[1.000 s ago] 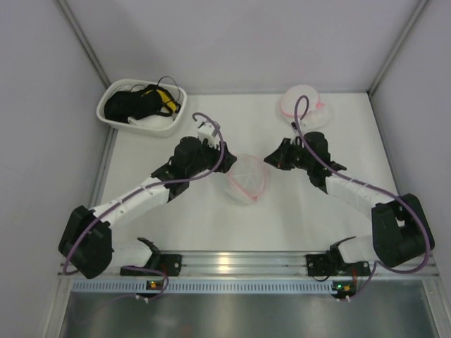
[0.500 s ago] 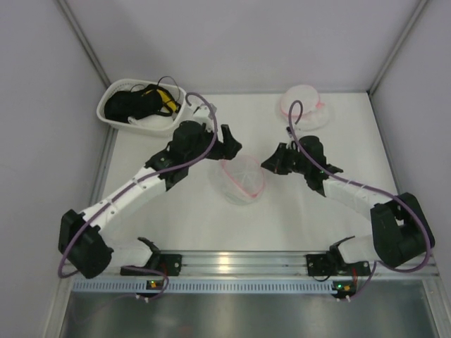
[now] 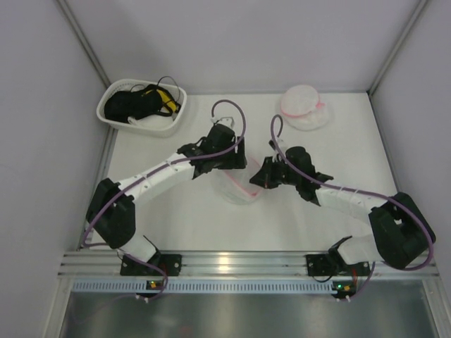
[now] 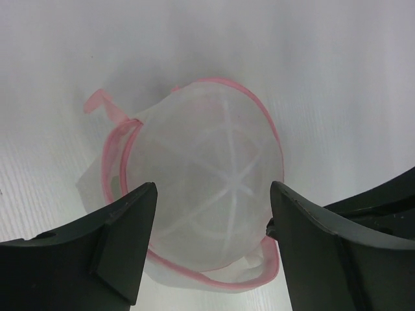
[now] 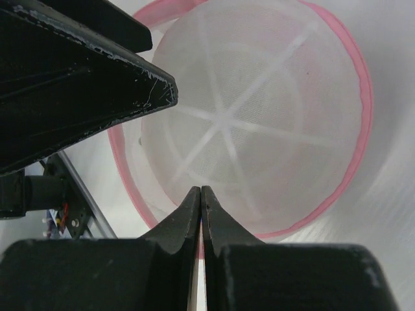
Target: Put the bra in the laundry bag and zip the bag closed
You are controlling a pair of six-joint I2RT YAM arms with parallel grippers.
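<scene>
So, nearest me both arms are bolted at the near edge of the bench [image 3: 176, 222] and lean inward to meet over its middle. That is where the bag [image 3: 241, 190] lies, a round dome of white mesh with a pink ring [image 4: 273, 133] round its rim, about midway between the left and right edges. The left gripper [image 4: 213, 194] hangs right above it, spread wide, one finger [image 4: 126, 243] on each side of the dome and neither clearly touching the mesh. The right gripper [image 5: 200, 190] comes in low from the bag's right side, jaws pressed together with only a hairline between them and tips over the pink ring. Whether they have caught the ring or any mesh I cannot tell. The dome looks tipped up on one side, and a flap of pale fabric [image 4: 91, 191] pokes out under its edge. It may be the bra or the bag's lower half, I cannot say which, so I cannot place the bra for sure. A small pink tab [image 4: 97, 102] sticks out from the ring. Farther back, in the far left corner, sits a white basket [image 3: 141, 127] holding a black tangle [image 3: 129, 105] with yellow bits. Near the far right corner lies a white mound [image 3: 303, 113] edged in pink, well apart from both grippers.
</scene>
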